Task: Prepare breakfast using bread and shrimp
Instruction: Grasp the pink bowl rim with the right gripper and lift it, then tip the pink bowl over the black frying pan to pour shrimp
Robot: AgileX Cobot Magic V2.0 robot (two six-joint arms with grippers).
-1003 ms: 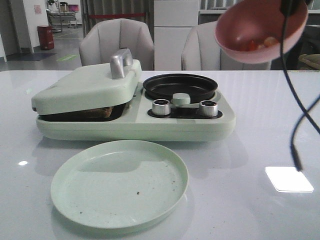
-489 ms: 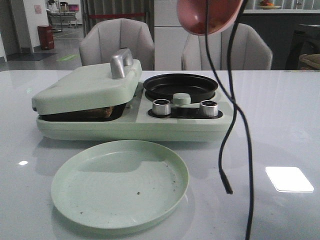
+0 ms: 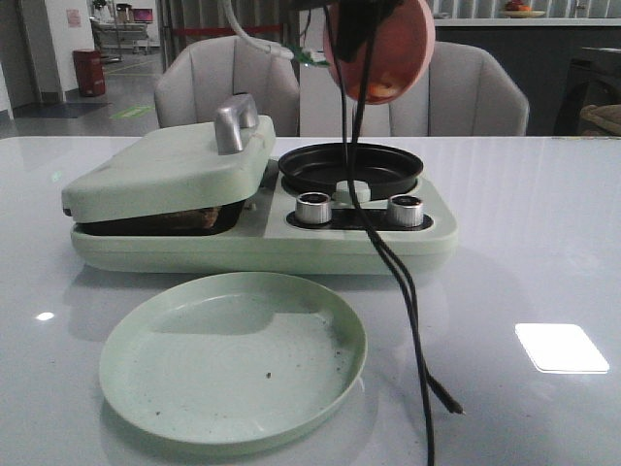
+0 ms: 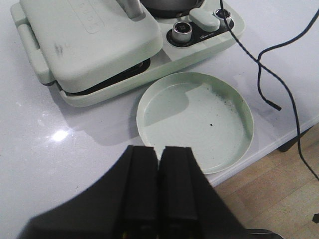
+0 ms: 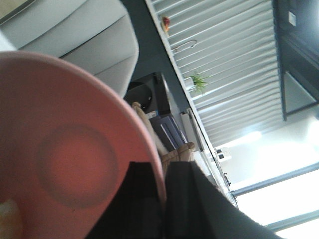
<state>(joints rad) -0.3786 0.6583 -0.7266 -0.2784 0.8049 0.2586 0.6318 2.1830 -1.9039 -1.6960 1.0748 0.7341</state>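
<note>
A pink bowl [image 3: 380,44] hangs tipped steeply on its side above the round black pan [image 3: 349,167] of the pale green breakfast maker [image 3: 262,238]. Pink-orange shrimp [image 3: 380,90] lie at the bowl's low edge. My right gripper [image 5: 163,167] is shut on the rim of the bowl [image 5: 65,149], and a pale shrimp piece [image 5: 6,219] shows inside. The maker's lid [image 3: 165,170] is down, and a brown edge of bread [image 3: 194,216] shows in the gap beneath it. My left gripper [image 4: 158,149] is shut and holds nothing, above the table's near edge beside the plate.
A pale green plate [image 3: 233,354] with a few dark crumbs lies in front of the maker. A black cable [image 3: 398,272] hangs from the right arm across the knobs [image 3: 312,208] down to the table. Two grey chairs [image 3: 228,83] stand behind the table.
The right gripper has carried the pink bowl left, from the upper right to above the black pan, and tipped it much more steeply. The hanging cable swung left with it.
</note>
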